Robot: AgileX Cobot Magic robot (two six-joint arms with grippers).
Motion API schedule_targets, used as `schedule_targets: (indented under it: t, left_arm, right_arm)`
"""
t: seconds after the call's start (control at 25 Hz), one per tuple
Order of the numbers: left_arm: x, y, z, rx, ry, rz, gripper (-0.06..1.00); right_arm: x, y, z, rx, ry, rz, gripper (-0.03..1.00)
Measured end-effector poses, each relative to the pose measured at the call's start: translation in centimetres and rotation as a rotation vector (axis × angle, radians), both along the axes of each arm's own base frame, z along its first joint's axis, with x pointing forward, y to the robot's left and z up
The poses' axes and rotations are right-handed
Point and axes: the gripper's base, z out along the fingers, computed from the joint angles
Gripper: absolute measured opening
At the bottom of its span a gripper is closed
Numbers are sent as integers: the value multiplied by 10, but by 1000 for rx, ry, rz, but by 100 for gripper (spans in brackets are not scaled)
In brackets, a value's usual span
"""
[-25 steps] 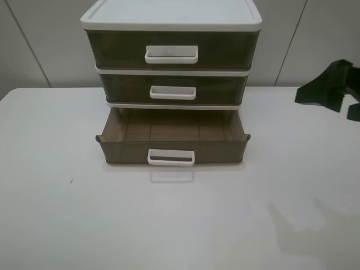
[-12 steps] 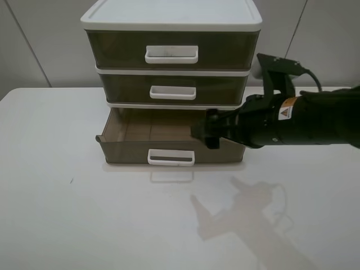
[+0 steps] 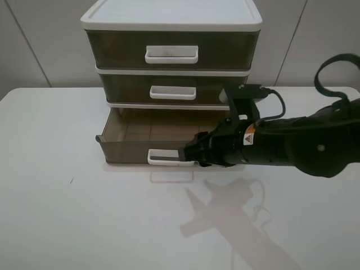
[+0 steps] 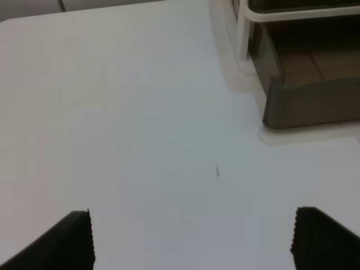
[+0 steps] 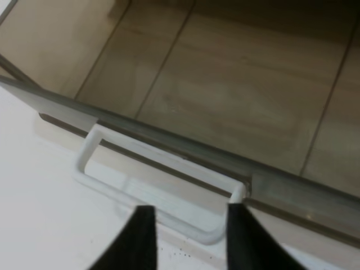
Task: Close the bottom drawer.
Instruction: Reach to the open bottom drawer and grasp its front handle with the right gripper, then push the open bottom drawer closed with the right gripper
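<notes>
1. The bottom drawer (image 3: 169,140) is seen pulled out of the white-framed unit (image 3: 171,19), which is set at 12 o'clock on the white table (image 3: 67,214).
2. The right gripper (image 3: 190,154) is extended from 3 o'clock, with its tips placed at the right end of the drawer's white handle (image 3: 166,162).
3. Its jaws are held slightly apart; contact with the handle cannot be told.
4. The left gripper (image 4: 194,239) is held over the table, jaws spread wide.

bottom drawer (image 3: 126,151) on table (image 3: 56,219), right hand (image 3: 190,156) before
</notes>
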Motion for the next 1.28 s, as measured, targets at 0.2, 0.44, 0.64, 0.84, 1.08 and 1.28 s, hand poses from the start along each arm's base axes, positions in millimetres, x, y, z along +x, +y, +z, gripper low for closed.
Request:
schedule_targets:
  t: [0.2,0.44,0.64,0.84,1.08,1.28]
  left_arm:
    - [0,0,0,0,0,0,72]
    - [0,0,0,0,0,0,72]
    - [0,0,0,0,0,0,72]
    - [0,0,0,0,0,0,72]
    - [0,0,0,0,0,0,72]
    - [0,0,0,0,0,0,72]
  right_arm:
    - [4,5,-8,9,-25,0,4]
    - [2,20,-17,45,-91,36,2]
    - [4,26,-31,52,-118,41,2]
    - [7,28,-40,60,-145,36,2]
    - [10,30,-49,72,-176,31,2]
    - [12,30,-58,72,-187,27,2]
